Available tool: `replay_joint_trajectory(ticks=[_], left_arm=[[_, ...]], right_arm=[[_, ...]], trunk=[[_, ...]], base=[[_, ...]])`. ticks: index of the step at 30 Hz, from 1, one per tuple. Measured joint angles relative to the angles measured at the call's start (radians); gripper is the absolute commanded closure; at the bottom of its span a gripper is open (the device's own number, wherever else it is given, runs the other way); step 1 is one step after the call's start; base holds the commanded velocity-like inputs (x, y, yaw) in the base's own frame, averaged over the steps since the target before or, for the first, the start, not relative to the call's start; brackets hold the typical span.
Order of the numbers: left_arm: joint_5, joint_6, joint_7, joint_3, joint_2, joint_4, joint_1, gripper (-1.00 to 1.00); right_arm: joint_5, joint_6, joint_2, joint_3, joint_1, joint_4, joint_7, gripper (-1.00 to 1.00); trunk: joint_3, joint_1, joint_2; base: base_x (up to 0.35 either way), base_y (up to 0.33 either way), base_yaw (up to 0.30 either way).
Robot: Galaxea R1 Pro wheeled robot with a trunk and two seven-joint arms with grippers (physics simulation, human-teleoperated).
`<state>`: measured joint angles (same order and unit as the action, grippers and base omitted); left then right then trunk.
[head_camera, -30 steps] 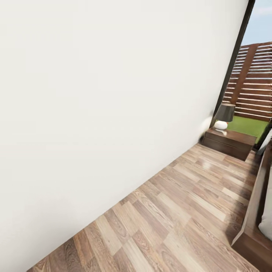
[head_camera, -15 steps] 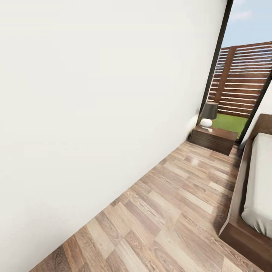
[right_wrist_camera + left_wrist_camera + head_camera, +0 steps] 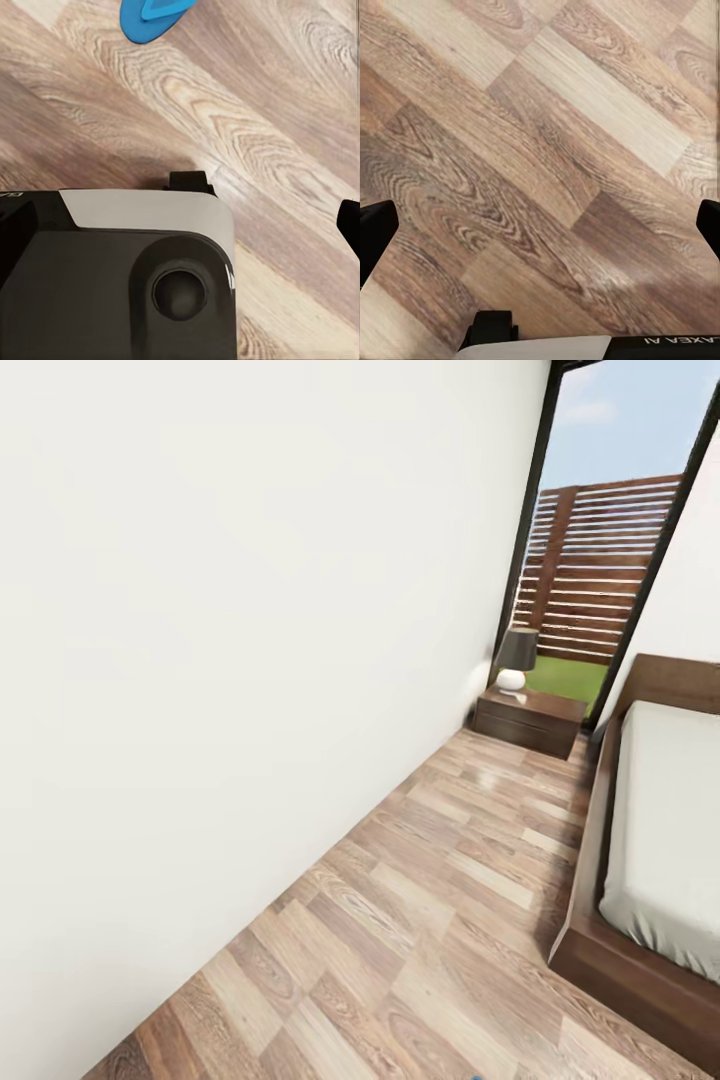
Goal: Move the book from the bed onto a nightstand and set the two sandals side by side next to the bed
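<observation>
In the head view the bed (image 3: 665,830), with its light-grey mattress and dark-brown frame, lies at the right. A dark-brown nightstand (image 3: 530,720) stands at the far end of the floor strip, against the white wall by the window. One bright-blue sandal (image 3: 154,15) lies on the plank floor in the right wrist view, beyond the robot's base. My left gripper (image 3: 540,225) hangs open over bare floor. My right gripper (image 3: 180,225) is open too, with nothing between its fingers. The book is out of view.
A lamp (image 3: 517,658) with a dark shade and white base stands on the nightstand. A long white wall (image 3: 220,660) runs along the left. The wood floor (image 3: 450,900) forms a corridor between wall and bed. A tall black-framed window (image 3: 600,560) looks out on a slatted fence.
The head camera has turned to the right: the wall takes up less of the picture, and more of the bed and window has come into view. Nothing itself has moved.
</observation>
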<state>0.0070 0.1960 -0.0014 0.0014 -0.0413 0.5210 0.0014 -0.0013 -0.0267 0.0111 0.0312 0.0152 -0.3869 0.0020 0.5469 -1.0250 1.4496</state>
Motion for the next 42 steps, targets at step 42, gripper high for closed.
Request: replay_joint_trajectory(ticks=[42], left_arm=[[0.0,0.0,0.0,0.0,0.0,0.0,0.0,-1.0]], right_arm=[[0.0,0.0,0.0,0.0,0.0,0.0,0.0,-1.0]], trunk=[[0.0,0.0,0.0]], base=[[0.0,0.0,-0.258]])
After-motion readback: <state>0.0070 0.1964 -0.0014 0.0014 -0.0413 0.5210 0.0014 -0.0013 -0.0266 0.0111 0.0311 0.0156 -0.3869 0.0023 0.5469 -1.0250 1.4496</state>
